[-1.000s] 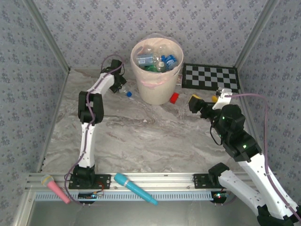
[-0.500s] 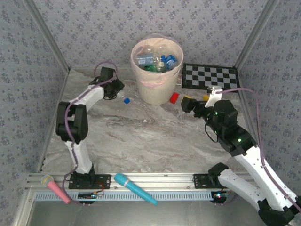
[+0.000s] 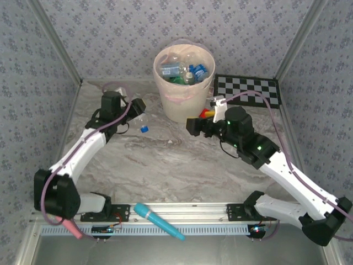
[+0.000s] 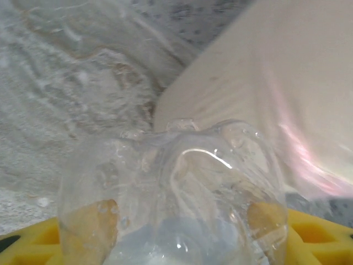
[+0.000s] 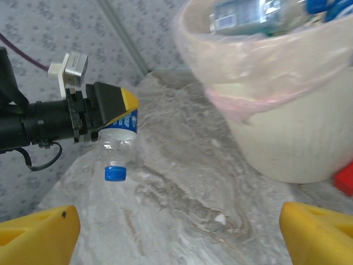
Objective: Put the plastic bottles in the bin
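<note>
arms (image 3: pixel 83 152): white links, black joints | cables (image 5: pixel 22 53): purple | right tool (image 5: pixel 176 237): yellow fingers (image 5: pixel 317 232)

place: robot test booth | evidence: checkerboard target (image 3: pixel 247 90), aluminium rail (image 3: pixel 198 211), wallpapered panels (image 3: pixel 110 33)

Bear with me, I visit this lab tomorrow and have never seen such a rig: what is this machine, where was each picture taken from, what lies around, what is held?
These are two robot arms mounted on an aluminium rail along a marble-look table. One picture looks down from above; the other two come from a camera on each wrist. The left gripper is shut on a clear bottle with a blue cap, held cap down beside the bin, a peach bucket already holding other bottles. The right gripper is open and empty; its yellow fingers frame its own view. A red block, a checkerboard, a blue wand and a pink wand lie around.
</note>
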Motion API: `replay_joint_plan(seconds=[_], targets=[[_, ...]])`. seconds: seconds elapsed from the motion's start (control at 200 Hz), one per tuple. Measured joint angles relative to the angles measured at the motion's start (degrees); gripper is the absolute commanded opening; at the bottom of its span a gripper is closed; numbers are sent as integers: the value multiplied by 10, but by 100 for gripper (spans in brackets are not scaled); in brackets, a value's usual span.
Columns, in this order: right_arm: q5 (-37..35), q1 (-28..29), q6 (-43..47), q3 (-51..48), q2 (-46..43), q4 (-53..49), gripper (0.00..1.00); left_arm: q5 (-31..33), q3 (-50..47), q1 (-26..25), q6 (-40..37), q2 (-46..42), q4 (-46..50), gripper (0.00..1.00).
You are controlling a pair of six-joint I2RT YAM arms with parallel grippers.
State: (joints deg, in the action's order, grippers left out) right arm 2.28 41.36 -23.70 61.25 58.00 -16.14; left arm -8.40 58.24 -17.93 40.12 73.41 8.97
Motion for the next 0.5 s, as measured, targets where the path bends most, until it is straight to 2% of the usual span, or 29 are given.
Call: replay_joint_plan(seconds=[0.195,0.365,0.5], targets=[[88,12,-16,38,73,27,77,-29,6,-47,-42,-79,-8,60],[135,34,-31,73,131,50,68,-41,31,-70,-50,-90,0,60],[152,54,-41,81,161,74,66,-40,31,-74,-43,-94,5,60]])
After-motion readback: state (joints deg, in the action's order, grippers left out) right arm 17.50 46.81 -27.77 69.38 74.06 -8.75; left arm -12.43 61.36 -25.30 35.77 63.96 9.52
